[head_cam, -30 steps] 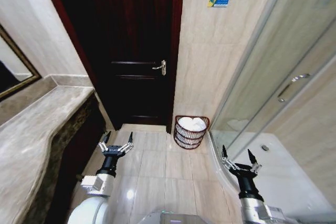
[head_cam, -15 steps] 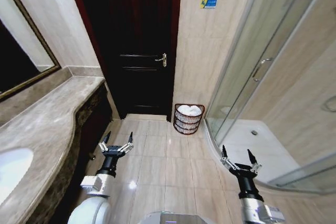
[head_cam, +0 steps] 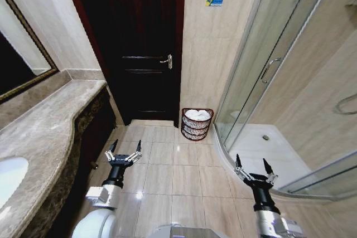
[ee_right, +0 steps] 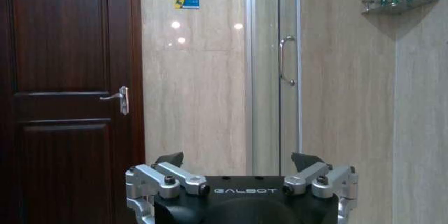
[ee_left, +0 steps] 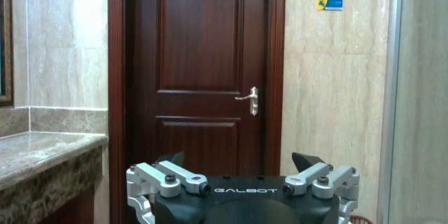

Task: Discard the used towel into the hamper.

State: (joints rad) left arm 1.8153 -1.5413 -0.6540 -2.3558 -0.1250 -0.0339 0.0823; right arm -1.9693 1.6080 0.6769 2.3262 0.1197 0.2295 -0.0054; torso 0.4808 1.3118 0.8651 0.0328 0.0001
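Dark red-brown wicker hamper, round and openwork, stands on the floor at the far end of the room, just beside the beige tiled wall and between the dark wooden door and the glass shower enclosure. White towelling lies heaped inside it, level with the rim; judged from this, the discard appears complete or nearly so.

Left gripper is held high above the floor near the edge of the grey marble counter, jaws released and holding nothing. Right gripper hangs near the curved kerb of the shower tray, jaws likewise spread and empty. Both point forward at rest, well apart from the hamper.

Open room: a lane of glossy beige floor tiles runs unobstructed from the robot to the hamper. It is bounded by the counter front on the left and the shower kerb on the right.
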